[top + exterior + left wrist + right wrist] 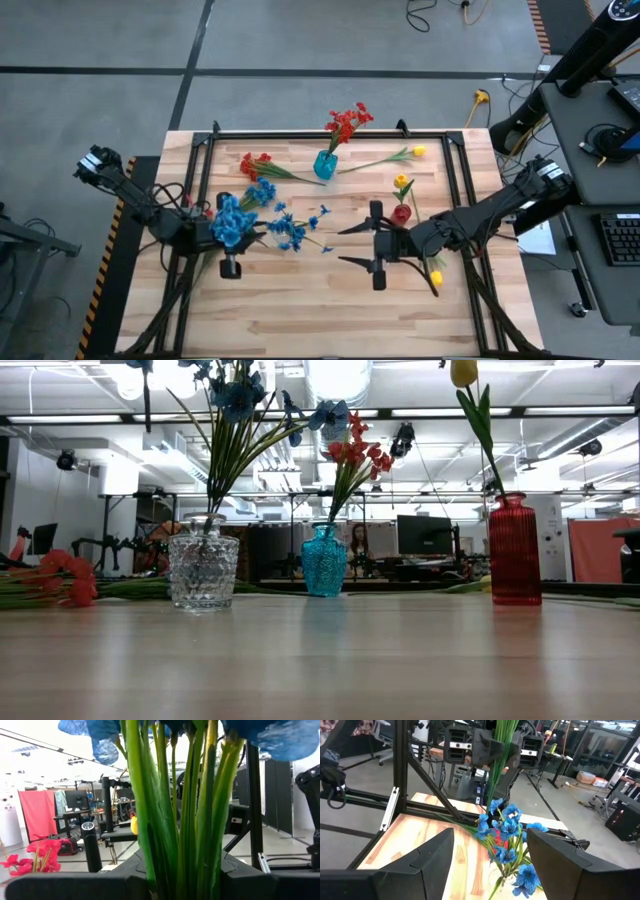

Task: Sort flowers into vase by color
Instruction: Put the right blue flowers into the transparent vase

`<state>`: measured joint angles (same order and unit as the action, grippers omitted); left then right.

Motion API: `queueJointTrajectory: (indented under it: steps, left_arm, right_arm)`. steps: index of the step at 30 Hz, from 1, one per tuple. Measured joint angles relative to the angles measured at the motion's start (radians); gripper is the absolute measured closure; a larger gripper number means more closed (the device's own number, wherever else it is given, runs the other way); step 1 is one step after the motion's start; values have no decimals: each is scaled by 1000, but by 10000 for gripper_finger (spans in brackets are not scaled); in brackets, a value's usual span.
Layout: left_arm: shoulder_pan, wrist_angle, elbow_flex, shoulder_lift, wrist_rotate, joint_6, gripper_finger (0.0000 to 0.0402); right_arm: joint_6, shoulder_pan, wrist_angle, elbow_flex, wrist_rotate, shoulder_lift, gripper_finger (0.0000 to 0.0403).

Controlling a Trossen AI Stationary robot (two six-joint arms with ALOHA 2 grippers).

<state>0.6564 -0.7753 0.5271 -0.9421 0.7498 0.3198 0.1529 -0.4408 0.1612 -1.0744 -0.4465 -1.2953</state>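
Observation:
My left gripper [222, 235] stands at the table's left, shut on a bunch of blue flowers [233, 222]. Their heads rise above the fingers and fill the top of the left wrist view [280, 737]. Beside it stands a clear glass vase [203, 570] with more blue flowers [507, 832]. A teal vase [325, 165] holds red flowers [347, 124]. A red vase [401, 212] holds a yellow flower [463, 372]. My right gripper [345, 246] hangs open near the table's middle, pointing at the blue flowers, with nothing between its fingers. My left gripper pinches several green stalks [167, 845] of the blue flowers between its two fingers, below the heads. The fingers come about level from the table's left and lie across the stalks. The stalks stand upright. Whether their lower ends reach the clear vase cannot be told.
Red flowers [258, 164] lie at the table's far left, and one yellow flower [400, 155] lies at the far right. Another yellow flower [435, 276] lies under my right arm. A black frame [330, 132] runs around the table's edges.

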Motion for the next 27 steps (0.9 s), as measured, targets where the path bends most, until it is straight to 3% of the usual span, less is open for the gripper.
queueJointTrajectory:
  steps: [10,19,27]
  left_arm:
    - [-40,-124,-76,-2,0,88,325]
    - [-53,-131,-100,14,0,140,325]
    - [-54,-131,-102,26,-78,296,325]
  right_arm:
    - [3,0,0,0,0,0,161]
    - [-3,0,-1,0,-2,0,161]
    - [-3,1,0,0,-25,0,165]
